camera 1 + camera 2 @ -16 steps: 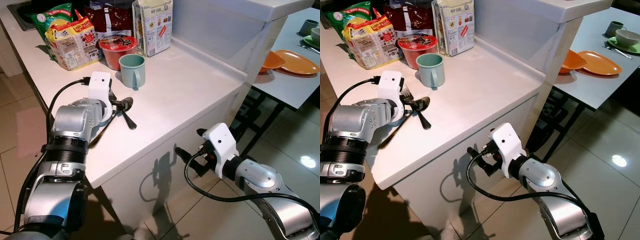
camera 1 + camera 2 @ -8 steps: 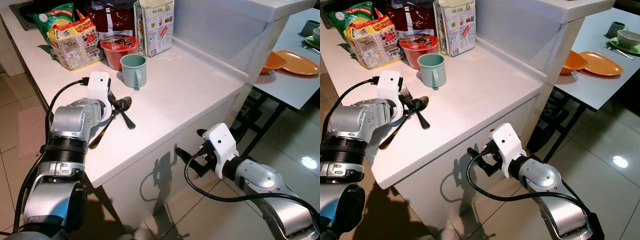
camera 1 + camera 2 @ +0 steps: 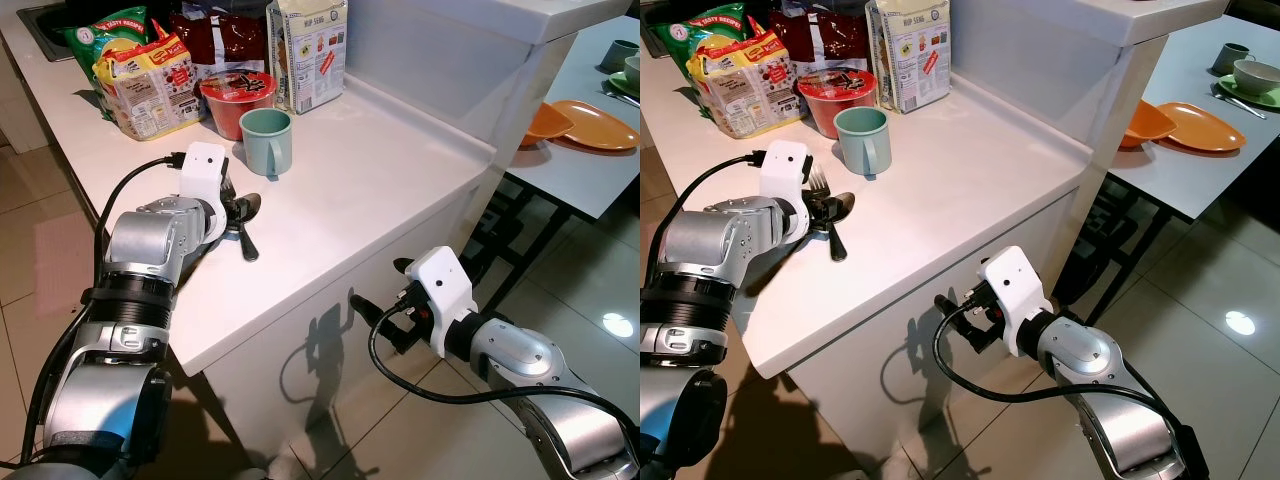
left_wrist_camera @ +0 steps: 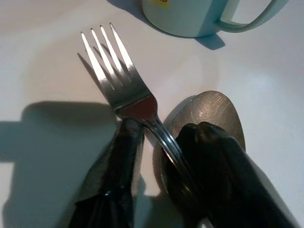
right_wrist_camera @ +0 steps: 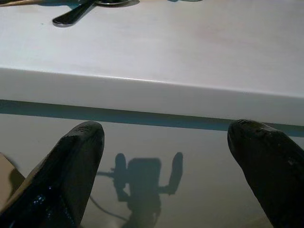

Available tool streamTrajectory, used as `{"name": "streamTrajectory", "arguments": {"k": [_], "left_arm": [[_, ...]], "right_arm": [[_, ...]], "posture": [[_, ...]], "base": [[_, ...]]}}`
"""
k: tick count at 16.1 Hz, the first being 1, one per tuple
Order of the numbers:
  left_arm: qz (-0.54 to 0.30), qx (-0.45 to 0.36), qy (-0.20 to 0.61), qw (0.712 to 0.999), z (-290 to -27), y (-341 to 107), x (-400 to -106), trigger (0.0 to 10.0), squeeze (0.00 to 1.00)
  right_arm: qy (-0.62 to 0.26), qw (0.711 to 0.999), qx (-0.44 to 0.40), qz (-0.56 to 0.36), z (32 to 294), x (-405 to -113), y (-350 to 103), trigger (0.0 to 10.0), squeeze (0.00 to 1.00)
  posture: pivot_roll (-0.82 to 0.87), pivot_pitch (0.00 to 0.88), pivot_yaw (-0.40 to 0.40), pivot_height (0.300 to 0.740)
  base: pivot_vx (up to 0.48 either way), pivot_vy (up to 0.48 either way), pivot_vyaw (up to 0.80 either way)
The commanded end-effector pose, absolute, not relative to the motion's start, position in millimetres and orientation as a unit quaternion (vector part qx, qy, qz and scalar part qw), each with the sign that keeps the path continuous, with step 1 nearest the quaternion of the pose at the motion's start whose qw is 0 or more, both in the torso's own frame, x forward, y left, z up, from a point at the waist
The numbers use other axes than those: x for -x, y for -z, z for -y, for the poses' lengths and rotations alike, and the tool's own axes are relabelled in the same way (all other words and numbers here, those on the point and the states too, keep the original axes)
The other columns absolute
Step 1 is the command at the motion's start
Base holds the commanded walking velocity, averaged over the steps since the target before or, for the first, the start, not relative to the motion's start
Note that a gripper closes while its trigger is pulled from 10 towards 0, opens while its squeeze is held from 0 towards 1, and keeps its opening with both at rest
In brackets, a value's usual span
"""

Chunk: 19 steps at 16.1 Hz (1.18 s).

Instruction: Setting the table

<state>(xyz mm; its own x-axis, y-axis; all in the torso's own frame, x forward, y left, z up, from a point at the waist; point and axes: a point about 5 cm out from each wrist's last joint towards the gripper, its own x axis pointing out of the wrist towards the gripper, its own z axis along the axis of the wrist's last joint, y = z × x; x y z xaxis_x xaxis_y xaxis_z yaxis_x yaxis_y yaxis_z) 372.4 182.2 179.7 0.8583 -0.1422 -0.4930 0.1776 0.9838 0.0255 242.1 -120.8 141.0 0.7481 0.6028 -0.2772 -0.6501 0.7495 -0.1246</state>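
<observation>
On the white counter [image 3: 380, 170] my left gripper [image 3: 238, 207] is partly open around a metal fork [image 4: 114, 80], whose neck runs between the two black fingers [image 4: 118, 156]. A metal spoon [image 4: 213, 109] lies crossed beneath the fork, its bowl partly under one finger and its dark handle [image 3: 248, 245] pointing toward the counter's front. A pale green mug [image 3: 266, 140] stands just beyond the fork's tines. My right gripper [image 3: 380, 283] hangs open below the counter's edge, in front of the cabinet, holding nothing.
Snack packets [image 3: 145, 85], a red noodle bowl [image 3: 238, 95] and a tall box [image 3: 305, 50] line the back of the counter. To the right stands a dining table [image 3: 570, 170] with orange plates [image 3: 590, 122] and green dishes [image 3: 620, 50]. Tiled floor lies below.
The fork's handle has swung closer to my left arm. The long spoon handle that lay beside the arm has gone partly out of sight behind it. My right arm has not moved.
</observation>
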Motion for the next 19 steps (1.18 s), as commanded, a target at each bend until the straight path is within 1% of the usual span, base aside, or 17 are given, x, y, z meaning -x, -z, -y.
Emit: {"name": "streamTrajectory", "arguments": {"k": [1,5,13,15,19], "left_arm": [[-0.271,-0.046,0.081,0.958,-185,-170,-369,0.0,0.00],[-0.267,-0.051,0.083,0.959,-186,-171,-370,0.0,0.00],[-0.224,-0.033,0.069,0.972,-192,-191,-374,0.0,0.00],[-0.211,-0.021,0.073,0.975,-192,-199,-373,0.0,0.00],[-0.172,0.030,0.086,0.981,-193,-220,-371,0.0,0.00]], "right_arm": [[-0.339,0.928,0.112,-0.109,121,-240,-144,10.0,0.00],[-0.338,0.928,0.113,-0.111,123,-241,-143,10.0,0.00],[-0.332,0.930,0.116,-0.111,124,-244,-141,10.0,0.00],[-0.332,0.930,0.116,-0.110,123,-244,-142,10.0,0.00],[-0.333,0.930,0.115,-0.108,123,-245,-144,10.0,0.00]], "posture": [[0.06,0.000,0.002,0.740],[0.06,0.000,0.002,0.740],[0.05,0.000,0.003,0.740],[0.06,0.000,0.002,0.740],[0.06,0.000,0.001,0.740]], "base": [[0.000,0.000,0.00],[0.000,0.000,0.00],[0.000,0.000,0.00],[0.000,0.000,0.00],[0.000,0.000,0.00]]}}
